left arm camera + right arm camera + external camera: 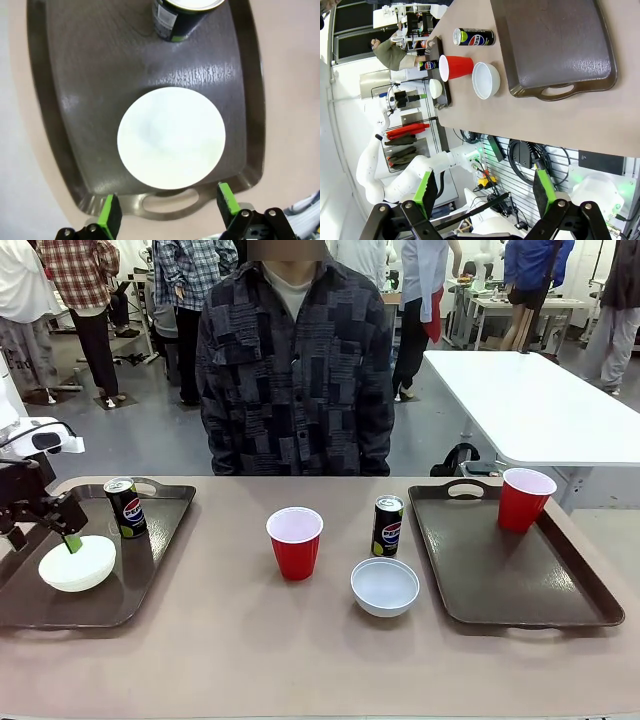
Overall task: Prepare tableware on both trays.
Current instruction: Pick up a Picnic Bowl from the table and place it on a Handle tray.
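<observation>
- One white bowl (171, 137) sits on my left tray (150, 580) near a Pepsi can (125, 507); I judge this set lacks only a cup.
- My left gripper (167, 207) hangs just over that bowl, jaws spread wide and holding nothing, which suits a bowl already set down.
- The second bowl (385, 586), second can (388, 526) and a red cup (295, 540) wait on the table (200, 660) between the trays; the right tray (520, 590) carries the other cup (525, 498).
- My right gripper (484, 190) is spread and empty, off the table's edge.
- Neither left pad touches the bowl's rim.

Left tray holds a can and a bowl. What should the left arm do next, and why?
Probably lift the left gripper away from the white bowl and toward the red cup mid-table. The gripper is open and the bowl rests on the left tray beside the Pepsi can, so that tray lacks only a cup. The second cup stands on the right tray.
</observation>
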Robot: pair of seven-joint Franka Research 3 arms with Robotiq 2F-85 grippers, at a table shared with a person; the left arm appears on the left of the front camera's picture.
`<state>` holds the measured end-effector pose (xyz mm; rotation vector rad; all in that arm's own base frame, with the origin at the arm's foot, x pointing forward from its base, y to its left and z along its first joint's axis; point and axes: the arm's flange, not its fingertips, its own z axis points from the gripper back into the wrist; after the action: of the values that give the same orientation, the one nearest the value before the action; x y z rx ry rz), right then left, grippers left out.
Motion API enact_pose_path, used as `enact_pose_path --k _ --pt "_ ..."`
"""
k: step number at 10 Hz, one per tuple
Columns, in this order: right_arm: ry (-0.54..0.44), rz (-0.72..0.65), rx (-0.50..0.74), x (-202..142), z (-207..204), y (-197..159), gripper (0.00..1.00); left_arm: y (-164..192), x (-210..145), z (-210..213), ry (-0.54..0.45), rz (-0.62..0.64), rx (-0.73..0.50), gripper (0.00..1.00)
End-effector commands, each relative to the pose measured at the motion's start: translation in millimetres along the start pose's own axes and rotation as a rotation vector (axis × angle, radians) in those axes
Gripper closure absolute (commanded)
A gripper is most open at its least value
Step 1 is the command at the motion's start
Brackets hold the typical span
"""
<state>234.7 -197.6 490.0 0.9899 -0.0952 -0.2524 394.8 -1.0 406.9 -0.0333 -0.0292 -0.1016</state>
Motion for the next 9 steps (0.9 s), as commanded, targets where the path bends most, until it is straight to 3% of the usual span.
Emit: enact_pose_path --k 1,3,4,8,9 --pt "0.001 0.016 0.019 0.9 0.4 -0.1 0.00 -1.1 -3.8 11.8 -0.007 0.023 0.063 0.00" --pt "0.001 0.016 0.019 0.9 0.4 -0.1 0.00 -0.4 -8.5 15.6 -0.007 0.038 0.108 0.00" --pt "0.001 0.016 0.019 0.9 0.4 -0.1 0.00 -1.0 -3.0 10.6 -0.014 0.008 0.035 0.00" --pt "0.001 0.016 0.019 0.9 0.4 -0.1 0.00 -0.6 -4.1 12.2 -0.012 0.012 0.055 0.00" --pt "0.001 0.016 0.019 0.9 0.4 -0.1 0.00 20.0 0.7 28.6 -0.019 0.025 -0.157 0.00"
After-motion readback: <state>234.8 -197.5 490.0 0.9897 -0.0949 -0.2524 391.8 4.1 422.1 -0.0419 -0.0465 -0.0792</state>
